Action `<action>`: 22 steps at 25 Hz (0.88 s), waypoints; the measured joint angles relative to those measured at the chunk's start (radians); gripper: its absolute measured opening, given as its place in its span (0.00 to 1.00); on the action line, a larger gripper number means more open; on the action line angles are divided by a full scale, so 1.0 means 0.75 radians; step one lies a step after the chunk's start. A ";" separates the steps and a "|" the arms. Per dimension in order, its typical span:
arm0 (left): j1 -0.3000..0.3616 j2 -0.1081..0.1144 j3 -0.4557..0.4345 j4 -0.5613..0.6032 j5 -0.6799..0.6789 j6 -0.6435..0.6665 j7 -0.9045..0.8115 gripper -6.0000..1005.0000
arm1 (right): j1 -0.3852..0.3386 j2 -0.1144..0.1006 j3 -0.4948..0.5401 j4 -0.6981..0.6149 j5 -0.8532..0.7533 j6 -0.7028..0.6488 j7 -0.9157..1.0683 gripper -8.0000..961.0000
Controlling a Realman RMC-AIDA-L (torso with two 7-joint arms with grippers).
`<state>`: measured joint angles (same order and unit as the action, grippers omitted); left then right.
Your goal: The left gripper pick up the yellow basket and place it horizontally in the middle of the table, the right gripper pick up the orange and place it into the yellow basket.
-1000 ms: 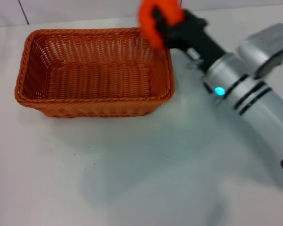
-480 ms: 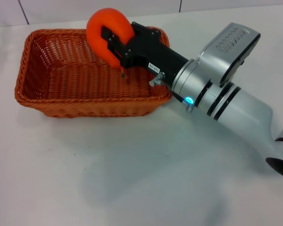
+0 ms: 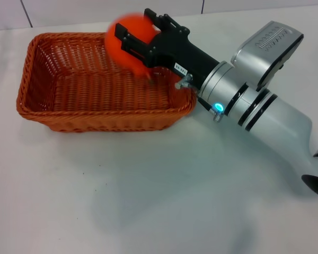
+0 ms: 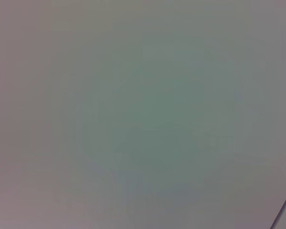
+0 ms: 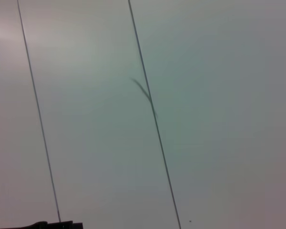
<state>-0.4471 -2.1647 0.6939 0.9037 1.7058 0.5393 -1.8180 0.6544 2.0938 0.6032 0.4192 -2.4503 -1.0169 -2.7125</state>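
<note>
In the head view the yellow basket lies lengthwise on the white table, left of the middle. My right gripper, a black claw on a silver-white wrist with a blue light, reaches over the basket's far right corner. Its fingers are spread. The orange is a blurred shape at the fingertips, above the basket's inside and loose from the sharply seen claw. The left gripper is out of view; the left wrist view shows only a plain pale surface.
My right arm slants across the table's right side from the lower right corner. A white tiled wall with dark seams runs along the back. The right wrist view shows only a pale surface with thin dark lines.
My right gripper carried the orange leftward from beyond the basket's far right corner to over its inside. Its fingers have now spread and the orange is blurred, coming free.
</note>
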 joint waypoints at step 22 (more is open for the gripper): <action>-0.006 -0.001 -0.008 -0.071 -0.136 -0.021 0.310 0.89 | -0.138 -0.008 0.544 -0.333 0.005 -0.183 -0.159 0.99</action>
<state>-0.4514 -2.1653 0.6878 0.8506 1.6041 0.5234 -1.5857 0.5508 2.0878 1.0109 0.1695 -2.4466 -1.1542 -2.8316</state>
